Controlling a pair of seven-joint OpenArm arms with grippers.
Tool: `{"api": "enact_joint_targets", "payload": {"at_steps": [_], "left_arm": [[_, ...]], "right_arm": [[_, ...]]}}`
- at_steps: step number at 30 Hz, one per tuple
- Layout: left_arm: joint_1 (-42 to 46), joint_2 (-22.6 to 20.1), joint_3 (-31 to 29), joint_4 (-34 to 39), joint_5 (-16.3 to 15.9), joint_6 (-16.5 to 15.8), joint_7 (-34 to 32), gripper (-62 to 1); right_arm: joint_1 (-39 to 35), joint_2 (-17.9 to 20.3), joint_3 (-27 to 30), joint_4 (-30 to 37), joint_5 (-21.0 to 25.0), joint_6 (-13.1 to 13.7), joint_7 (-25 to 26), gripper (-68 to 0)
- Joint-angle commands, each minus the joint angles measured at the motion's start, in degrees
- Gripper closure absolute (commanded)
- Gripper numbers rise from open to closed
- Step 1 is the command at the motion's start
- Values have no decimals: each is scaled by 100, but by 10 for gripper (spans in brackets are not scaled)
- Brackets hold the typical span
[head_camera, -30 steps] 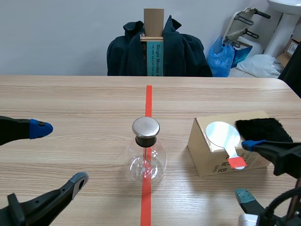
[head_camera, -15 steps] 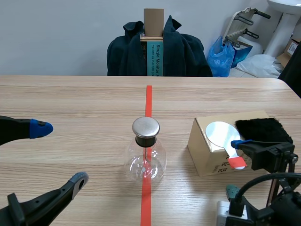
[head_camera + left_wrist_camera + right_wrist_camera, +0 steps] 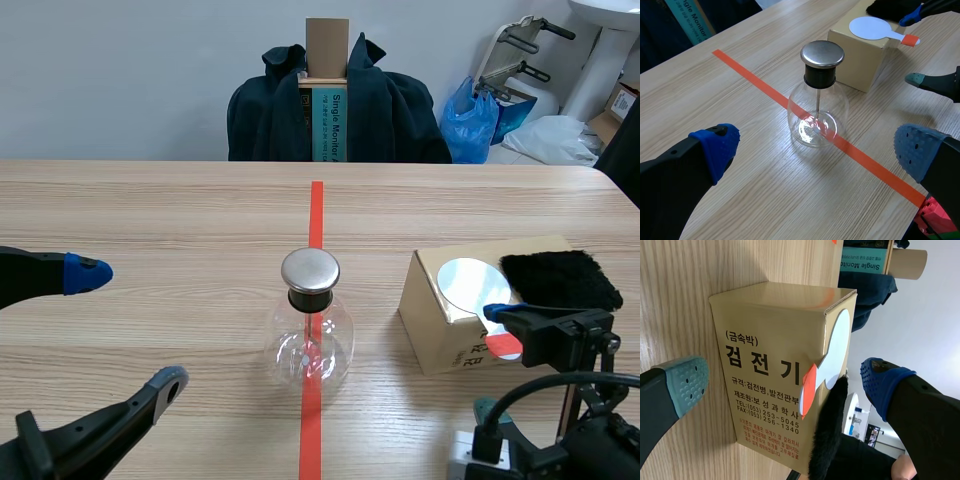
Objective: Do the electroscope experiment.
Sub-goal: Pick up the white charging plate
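The electroscope, a round glass flask (image 3: 310, 340) with a metal cap and a thin rod inside, stands on the red tape line at mid-table. My left gripper (image 3: 125, 327) is open to its left, and the flask (image 3: 818, 107) is ahead between the fingers, untouched. A tan cardboard box (image 3: 440, 335) to the right carries a white round paddle (image 3: 470, 285) with an orange handle and a black fur cloth (image 3: 558, 278). My right gripper (image 3: 491, 360) is open, turned sideways at the box's near right corner. In its wrist view the box (image 3: 765, 365), paddle (image 3: 835, 352) and fur (image 3: 827, 440) lie between its fingers.
A chair draped with a dark jacket (image 3: 340, 105) and a tall carton stands behind the table's far edge. Bags and clutter (image 3: 480, 120) sit at the back right. Bare wood lies all around the flask.
My right gripper has shifted left toward the box, its upper blue fingertip now by the paddle's orange handle. The left arm and the flask have not moved.
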Motion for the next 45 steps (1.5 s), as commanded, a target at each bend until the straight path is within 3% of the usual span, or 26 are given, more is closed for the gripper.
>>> {"api": "enact_joint_targets", "payload": {"at_steps": [1, 8, 11, 14, 20, 22, 32, 35, 45], "left_arm": [[0, 0, 7, 125, -59, 7, -81, -623], [0, 0, 7, 125, -59, 7, -79, -623], [0, 0, 7, 125, -59, 7, -79, -623], [0, 0, 7, 125, -59, 7, -79, -623], [0, 0, 7, 125, -59, 7, -79, -623], [0, 0, 7, 125, -59, 7, -79, -623], [0, 0, 7, 125, -59, 7, -76, -623], [0, 0, 7, 125, -59, 7, -76, -623], [0, 0, 7, 125, -59, 7, -76, -623]], "right_arm": [[68, 63, 48, 79, -7, -66, -87, -623], [125, 61, 50, 79, -28, -92, -175, -622], [149, 61, 57, 79, -28, -92, -195, -569], [149, 61, 66, 79, -74, -92, -199, -446], [149, 61, 66, 79, -92, -92, -212, -99], [149, 61, 66, 79, -92, -92, -210, -14], [149, 63, 76, 79, -94, -98, -210, -6], [146, 66, 76, 79, -94, -223, -212, -6], [74, 118, 238, 87, -87, -1394, -83, -6]]}}
